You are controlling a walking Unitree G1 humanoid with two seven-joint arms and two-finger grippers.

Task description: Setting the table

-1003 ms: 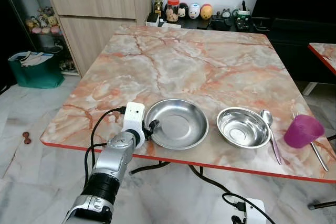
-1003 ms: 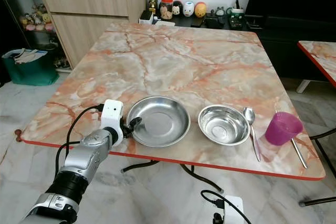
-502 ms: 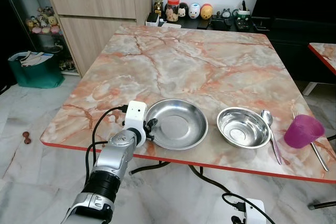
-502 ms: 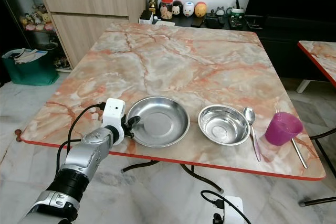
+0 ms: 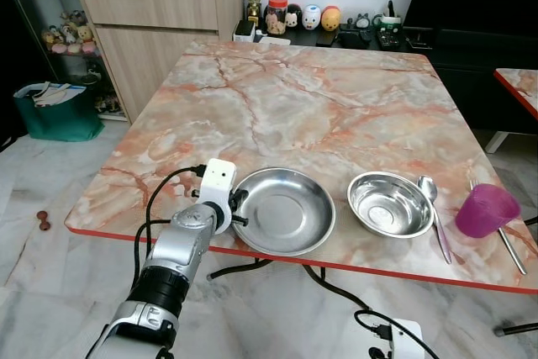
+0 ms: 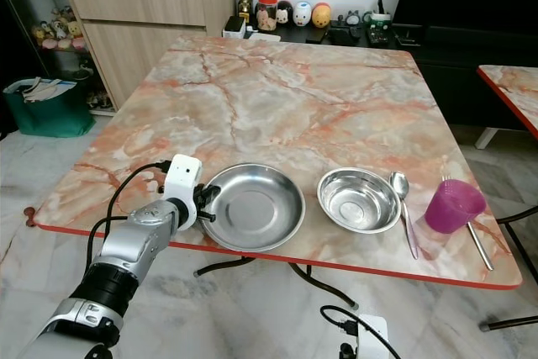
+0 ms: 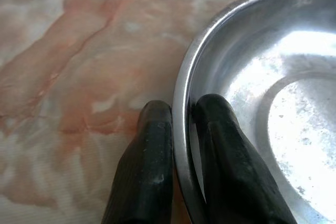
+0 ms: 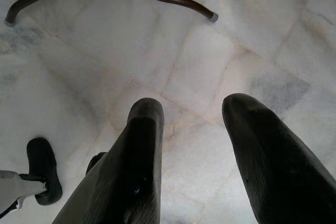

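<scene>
Our left claw pinched the steel plate at its nine o'clock rim on the desk; our right claw hung open above the floor.

Beyond my bench I see a pale wooden drawer cabinet, a green bag on the marble floor.

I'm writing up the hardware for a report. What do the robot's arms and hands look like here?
The left arm is a silver metal tube with a black ribbed collar lower down and a white boxy wrist module. A black cable loops from that box back along the arm. The left hand and right hand each have two long, rounded matte-black fingers.
</scene>
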